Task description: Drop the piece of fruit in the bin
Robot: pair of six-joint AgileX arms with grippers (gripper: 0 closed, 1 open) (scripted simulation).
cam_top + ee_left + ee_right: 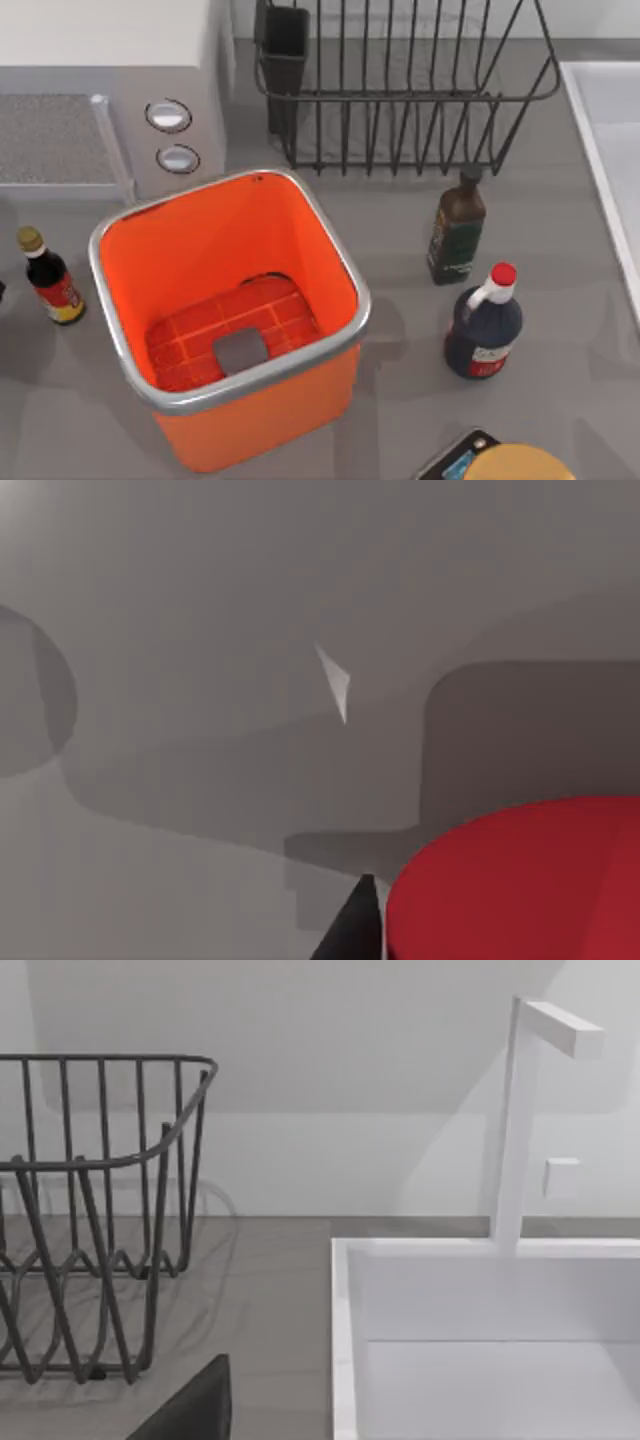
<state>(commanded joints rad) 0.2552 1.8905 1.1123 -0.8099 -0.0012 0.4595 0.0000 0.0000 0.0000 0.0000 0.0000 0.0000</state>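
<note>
Sitting open on the grey table (400, 390), the orange bin (230, 300) holds no fruit on its gridded floor. The black wire rack (400, 90) stands behind the bin, two dark bottles (456, 225) beside it. The left wrist view shows a red rounded surface (520, 880) close up; whether either gripper is spread or pinching cannot be told.

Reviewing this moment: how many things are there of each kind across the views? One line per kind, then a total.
Bottles: 3: brown-capped soy bottle, dark green glass bottle, red-capped dark bottle
Square orange plastic bin with silver rim: 1
Black wire rack: 1
Red rounded piece of fruit: 1
White microwave with two knobs: 1
White sink with faucet: 1
Total: 8
</note>
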